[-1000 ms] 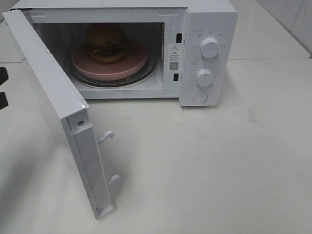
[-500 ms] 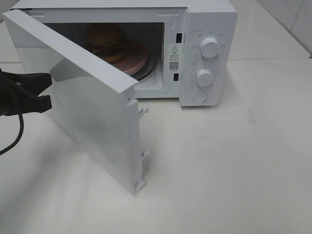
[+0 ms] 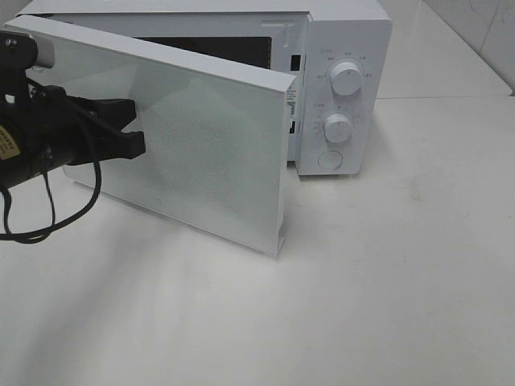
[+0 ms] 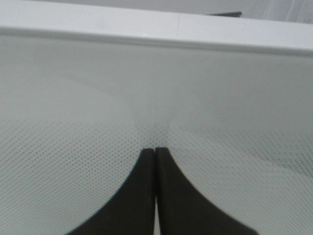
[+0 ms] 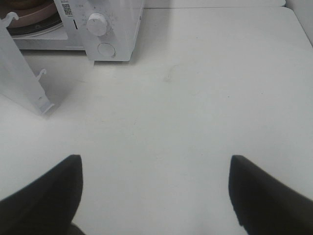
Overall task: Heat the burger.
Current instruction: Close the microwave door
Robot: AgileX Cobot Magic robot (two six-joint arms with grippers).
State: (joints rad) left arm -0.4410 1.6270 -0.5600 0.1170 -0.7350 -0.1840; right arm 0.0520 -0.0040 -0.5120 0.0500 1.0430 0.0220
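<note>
1. Our left gripper (image 3: 135,127) was closed on nothing, fingertips (image 4: 145,164) pressed against the door (image 3: 209,145).
2. Behind that partly shut door, the burger (image 5: 22,2) sat on a plate (image 5: 41,11) inside the microwave (image 3: 346,48), showing only a brown sliver.
3. Our right gripper (image 5: 154,161) gaped wide, empty, above the table (image 5: 195,98), with the microwave well ahead.

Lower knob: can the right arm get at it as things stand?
Probably yes. The lower knob faces bare table, the door ends short of it, and the open right gripper holds nothing.
</note>
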